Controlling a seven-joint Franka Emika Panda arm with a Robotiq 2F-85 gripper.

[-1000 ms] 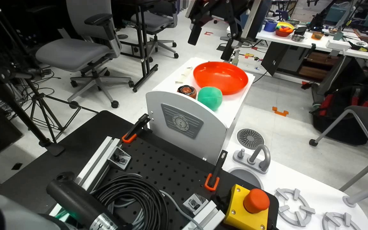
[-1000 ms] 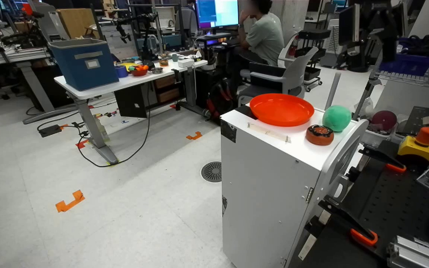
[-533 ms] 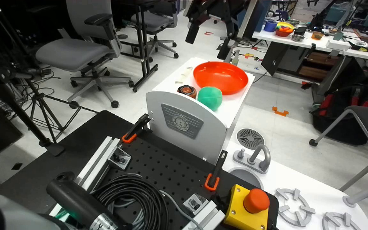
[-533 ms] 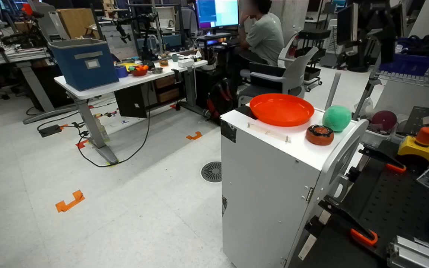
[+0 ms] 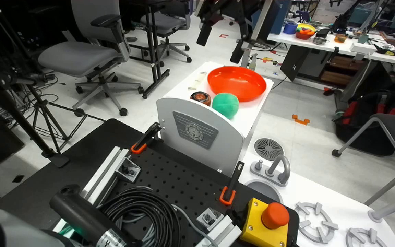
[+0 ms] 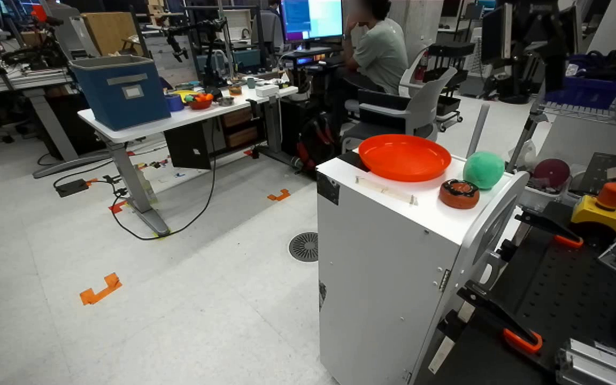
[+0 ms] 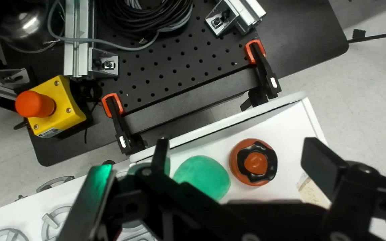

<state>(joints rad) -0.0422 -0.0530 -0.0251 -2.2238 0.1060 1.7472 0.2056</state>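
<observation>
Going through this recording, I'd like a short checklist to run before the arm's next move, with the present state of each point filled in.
1. Tool open: ok, its jaws stand well apart with nothing between them.
2. Tool clear of ball and bowl: ok, gaps show in both exterior views.
3. Green ball resting on the white top: ok.
4. Brown round item apart from the ball: cannot tell, they sit very close.
5. Red bowl visible in the wrist view: not ok, it can hardly be made out there.
6. Stop button uncovered: ok, nothing lies on it.
</observation>
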